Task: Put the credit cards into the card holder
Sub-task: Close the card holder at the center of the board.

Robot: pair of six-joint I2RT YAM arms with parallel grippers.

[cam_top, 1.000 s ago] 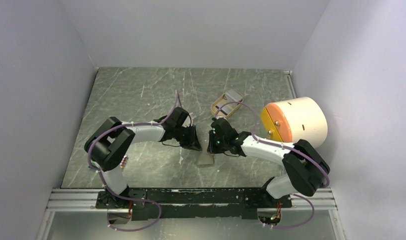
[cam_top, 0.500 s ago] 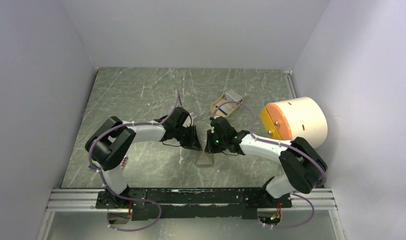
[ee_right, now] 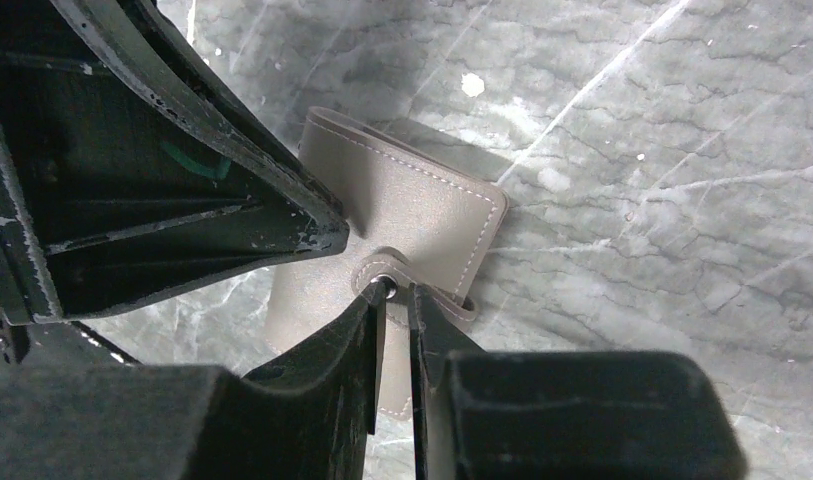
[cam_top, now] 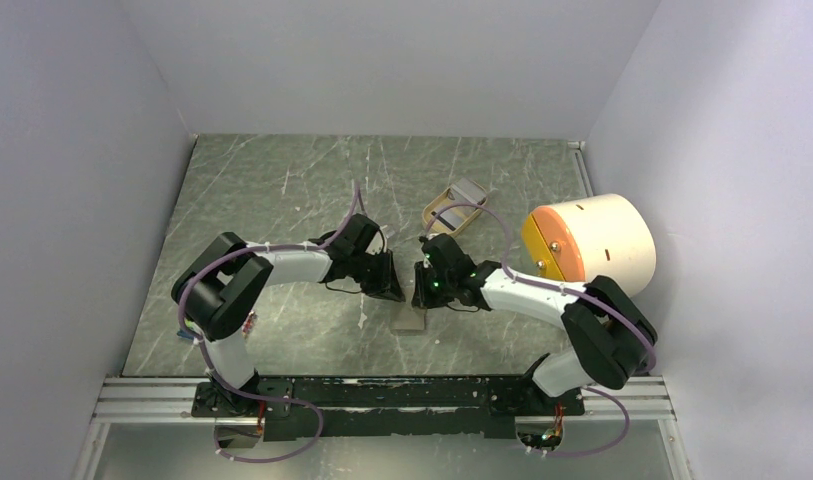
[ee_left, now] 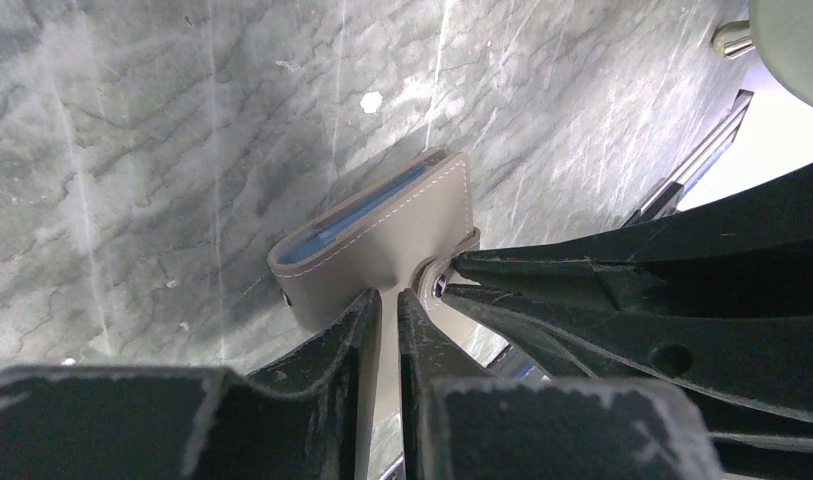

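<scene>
The card holder [cam_top: 410,319] sits at mid-table between the two arms, gripped from both sides. The left gripper [ee_left: 387,310] is closed on the thin edge of its flap, and the right gripper [ee_right: 394,305] is pinched on the snap tab. Whether the card holder touches the green marbled table [cam_top: 282,190] cannot be told.

Beyond it lie a tan tray [cam_top: 454,208] and, well to the right, a cream cylinder with an orange face [cam_top: 592,245]. Neither is in the way.

From above, the black fingers hide only the far part of the card holder. Only the left wrist camera shows a credit card [ee_left: 367,207] — a light-blue edge inside the fold — while the right wrist view shows the stitched outer face.
</scene>
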